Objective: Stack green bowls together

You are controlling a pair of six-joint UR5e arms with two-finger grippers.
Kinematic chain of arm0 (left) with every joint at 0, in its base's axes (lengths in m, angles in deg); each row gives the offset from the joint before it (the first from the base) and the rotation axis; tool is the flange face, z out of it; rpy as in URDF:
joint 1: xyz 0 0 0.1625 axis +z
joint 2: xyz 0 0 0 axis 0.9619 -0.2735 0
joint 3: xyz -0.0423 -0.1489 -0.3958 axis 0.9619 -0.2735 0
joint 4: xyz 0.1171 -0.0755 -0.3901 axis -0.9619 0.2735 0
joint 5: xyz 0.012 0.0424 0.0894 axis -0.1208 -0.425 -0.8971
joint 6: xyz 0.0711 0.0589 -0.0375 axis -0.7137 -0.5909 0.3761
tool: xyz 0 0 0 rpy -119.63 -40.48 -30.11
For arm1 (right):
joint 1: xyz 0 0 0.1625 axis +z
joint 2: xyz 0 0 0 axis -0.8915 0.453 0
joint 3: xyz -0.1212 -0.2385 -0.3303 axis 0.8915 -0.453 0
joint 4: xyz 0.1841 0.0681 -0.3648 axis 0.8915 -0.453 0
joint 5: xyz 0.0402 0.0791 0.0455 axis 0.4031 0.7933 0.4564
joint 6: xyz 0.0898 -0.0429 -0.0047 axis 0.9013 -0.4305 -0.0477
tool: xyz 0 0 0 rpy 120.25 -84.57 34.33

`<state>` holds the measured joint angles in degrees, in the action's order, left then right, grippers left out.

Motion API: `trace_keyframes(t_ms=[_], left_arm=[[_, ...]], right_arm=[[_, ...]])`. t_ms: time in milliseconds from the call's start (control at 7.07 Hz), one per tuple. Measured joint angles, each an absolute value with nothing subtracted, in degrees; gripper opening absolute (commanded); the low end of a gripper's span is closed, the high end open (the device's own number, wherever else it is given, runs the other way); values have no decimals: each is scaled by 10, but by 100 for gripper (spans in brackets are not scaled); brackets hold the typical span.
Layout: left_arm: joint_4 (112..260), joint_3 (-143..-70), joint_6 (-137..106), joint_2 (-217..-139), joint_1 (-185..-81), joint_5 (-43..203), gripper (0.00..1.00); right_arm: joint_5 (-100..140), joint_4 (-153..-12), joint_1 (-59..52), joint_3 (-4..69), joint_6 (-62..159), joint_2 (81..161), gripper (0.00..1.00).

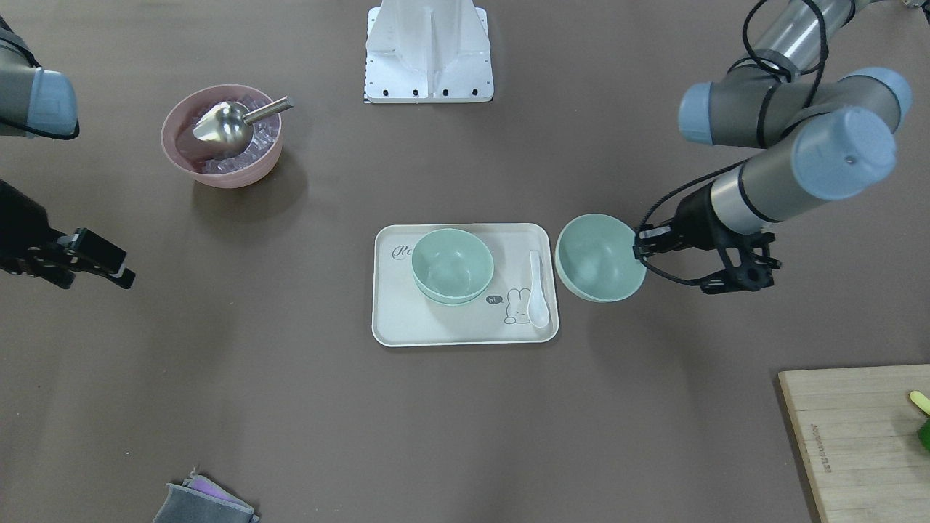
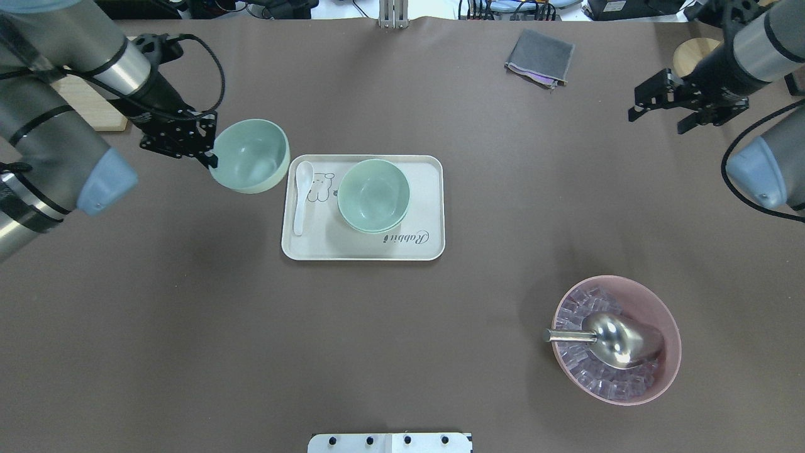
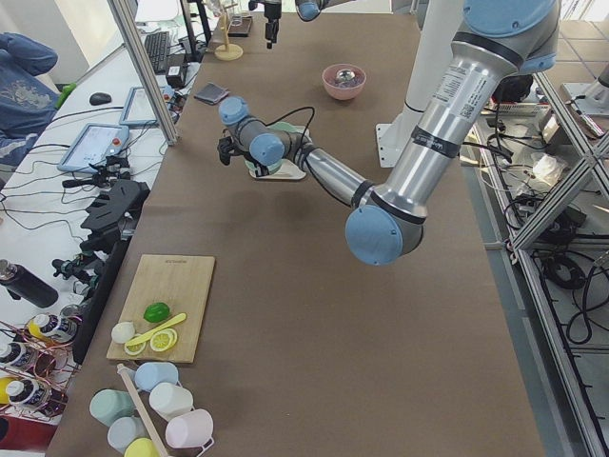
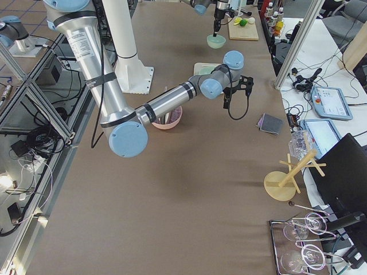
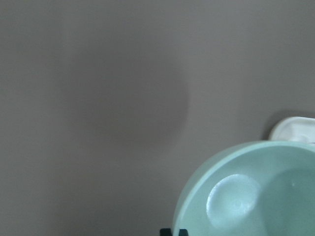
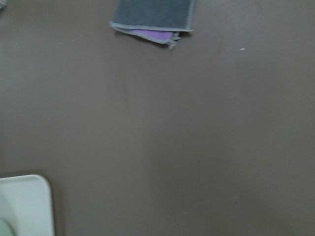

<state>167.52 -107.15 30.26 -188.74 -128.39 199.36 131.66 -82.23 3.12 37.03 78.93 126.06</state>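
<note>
Left gripper (image 2: 211,151) is pinching a bowl (image 2: 251,157) by its rim just left of the tray (image 2: 427,189); right gripper (image 2: 657,113) is hanging wide, empty.

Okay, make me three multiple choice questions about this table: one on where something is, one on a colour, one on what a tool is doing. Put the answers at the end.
1. Where does the white spoon lie?
A) on the bare tabletop
B) on the tray
C) in the robot's grip

2. What colour is the large bowl holding the metal scoop?
A) green
B) white
C) pink

3. What is the left tool doing?
A) gripping a green bowl by its rim
B) hanging open and empty
C) gripping the spoon

Answers: B, the spoon rests on the tray beside the stacked bowls. C, its wall is pink. A, the tool is closed on the rim of the bowl beside the tray.
</note>
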Motion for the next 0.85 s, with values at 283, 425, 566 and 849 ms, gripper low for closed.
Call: trace_keyframes(t_ms=[283,425,566,849], left_arm=[[1679,-1055,362,-1948,-1226,1950,0],[1681,-1038,372,-1973,-1213,1938,0],[1687,-1026,376,-1987,-1206,1933,0],[1703,-1014,382,-2000,-1192,1931,0]], right_arm=[[1312,-844,65,364,667,1316,100],[1312,-850,80,357,620,1338,100],[1311,-853,94,345,580,1354,100],[1311,-853,109,326,537,1364,100]])
